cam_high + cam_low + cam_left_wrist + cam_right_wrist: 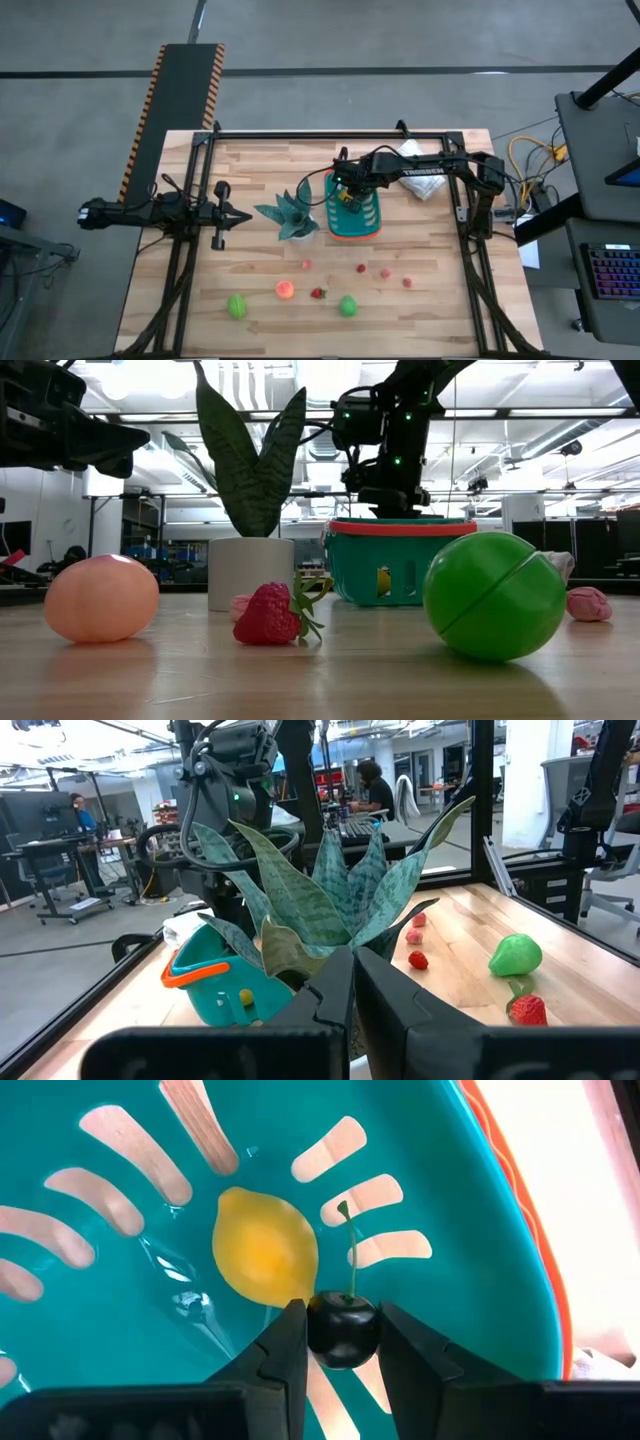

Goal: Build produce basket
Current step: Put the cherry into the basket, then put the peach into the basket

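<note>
The right gripper point(342, 1342) reaches down inside the teal-green slotted plastic basket point(352, 207) with its orange band — its jaws are closed on a small dark cherry with a green stem point(343, 1324). A yellow toy lemon point(265, 1260) lies on the basket floor just beside the cherry. The basket stands mid-table on the pale wooden table point(260, 255), next to a teal spiky-leaved plant in a white pot point(293, 216). Loose produce lies nearer the front edge — two green pieces point(236, 305) point(347, 305), an orange one point(285, 290) and a red strawberry point(318, 293). The left gripper point(243, 217) waits at the table's left side, jaws nearly together and empty.
</note>
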